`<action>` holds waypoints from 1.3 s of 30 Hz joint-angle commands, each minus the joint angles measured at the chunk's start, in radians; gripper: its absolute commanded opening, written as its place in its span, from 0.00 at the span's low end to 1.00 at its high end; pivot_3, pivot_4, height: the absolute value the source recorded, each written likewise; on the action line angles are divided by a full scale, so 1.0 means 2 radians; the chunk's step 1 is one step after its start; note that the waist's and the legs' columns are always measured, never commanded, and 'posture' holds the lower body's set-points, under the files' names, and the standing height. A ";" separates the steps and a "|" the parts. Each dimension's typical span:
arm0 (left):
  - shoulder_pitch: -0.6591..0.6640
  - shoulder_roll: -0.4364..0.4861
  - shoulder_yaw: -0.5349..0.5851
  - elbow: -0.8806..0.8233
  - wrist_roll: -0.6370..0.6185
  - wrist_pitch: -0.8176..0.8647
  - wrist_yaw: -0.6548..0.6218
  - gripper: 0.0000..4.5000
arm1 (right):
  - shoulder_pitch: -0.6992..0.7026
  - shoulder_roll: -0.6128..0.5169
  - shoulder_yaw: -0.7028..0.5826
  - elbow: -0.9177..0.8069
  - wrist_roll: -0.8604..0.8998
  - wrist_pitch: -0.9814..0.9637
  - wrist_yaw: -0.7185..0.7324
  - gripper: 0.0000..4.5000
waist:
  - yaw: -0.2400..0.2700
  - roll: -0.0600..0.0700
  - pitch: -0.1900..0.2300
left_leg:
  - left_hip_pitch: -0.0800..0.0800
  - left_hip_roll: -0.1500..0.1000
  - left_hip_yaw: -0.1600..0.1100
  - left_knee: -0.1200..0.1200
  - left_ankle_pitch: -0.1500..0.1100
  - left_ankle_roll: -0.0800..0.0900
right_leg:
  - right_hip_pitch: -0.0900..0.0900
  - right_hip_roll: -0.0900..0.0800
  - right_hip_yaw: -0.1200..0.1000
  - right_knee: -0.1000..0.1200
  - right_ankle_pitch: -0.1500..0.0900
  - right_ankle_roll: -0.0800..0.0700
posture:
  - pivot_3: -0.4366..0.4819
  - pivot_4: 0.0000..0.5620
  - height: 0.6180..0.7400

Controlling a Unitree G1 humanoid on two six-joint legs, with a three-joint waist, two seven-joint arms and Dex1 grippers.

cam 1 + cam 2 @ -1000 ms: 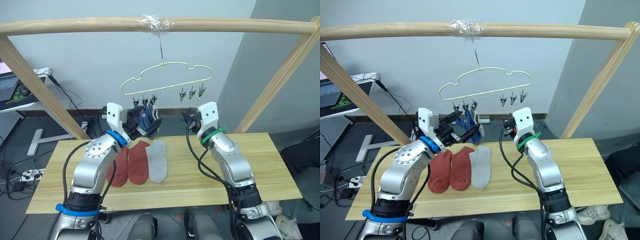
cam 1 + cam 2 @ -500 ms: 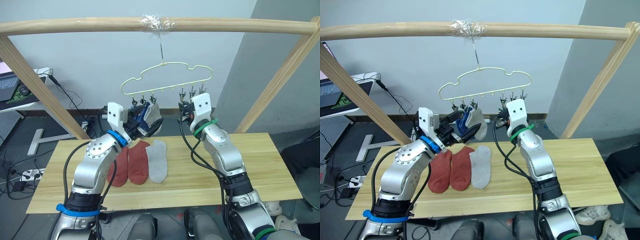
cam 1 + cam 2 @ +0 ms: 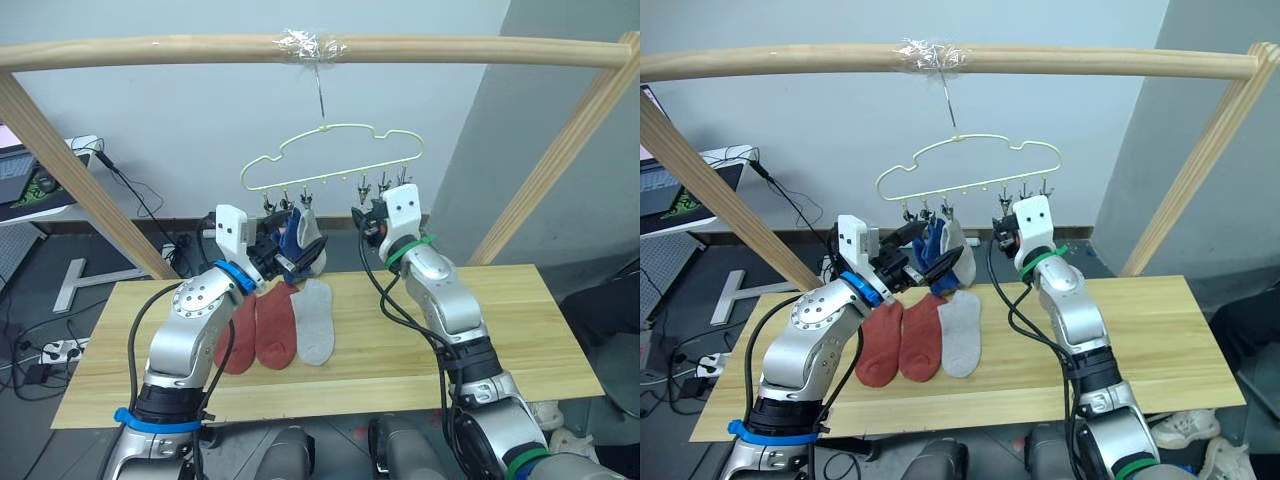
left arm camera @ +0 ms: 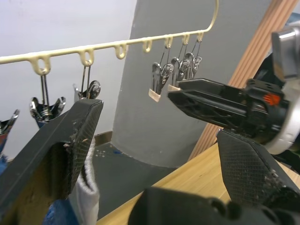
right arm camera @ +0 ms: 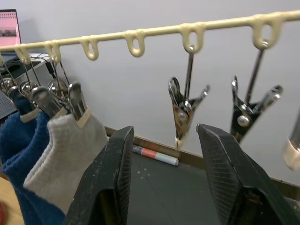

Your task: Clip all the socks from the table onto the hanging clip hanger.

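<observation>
Clips (image 5: 185, 112) hang free just ahead of your right pincer (image 5: 161, 183), its fingers apart. Your left pincer (image 4: 154, 154) gapes beside the hung grey sock (image 3: 952, 245); three socks (image 3: 275, 325) lie lengthwise on the desk (image 3: 520, 330), nearer your left arm

Silver arms, black cables, coloured wristbands

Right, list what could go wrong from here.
The left gripper is open around the hanging grey sock; a snag could tug it from its clip. The right gripper sits open around an empty clip on the freely hanging clip hanger, which may swing away.
</observation>
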 commanded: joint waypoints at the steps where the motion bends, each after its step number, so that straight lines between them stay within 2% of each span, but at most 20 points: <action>1: -0.010 0.001 0.007 -0.017 0.001 -0.012 -0.001 1.00 | -0.019 0.004 -0.010 0.016 0.001 -0.022 -0.006 0.49 | 0.000 0.000 0.000 | 0.000 0.000 0.000 0.000 0.000 0.000 | 0.000 0.000 0.000 0.000 0.000 0.000 | 0.49 0.28 1.00; 8: -0.008 0.000 0.009 -0.026 -0.002 -0.010 0.001 1.00 | -0.047 0.012 -0.028 0.058 0.014 -0.025 -0.008 0.49 | 0.001 0.000 0.000 | -0.002 0.000 0.000 0.000 0.000 0.000 | -0.001 0.000 0.000 0.000 0.001 -0.002 | 0.50 0.29 1.00; 39: -0.024 -0.009 0.015 -0.059 -0.017 -0.003 0.001 1.00 | -0.086 0.032 -0.041 0.096 0.017 -0.050 -0.012 0.49 | 0.001 0.000 0.000 | -0.002 0.000 0.000 0.000 0.000 0.000 | -0.001 0.000 -0.001 0.000 0.001 -0.002 | 0.51 0.31 1.00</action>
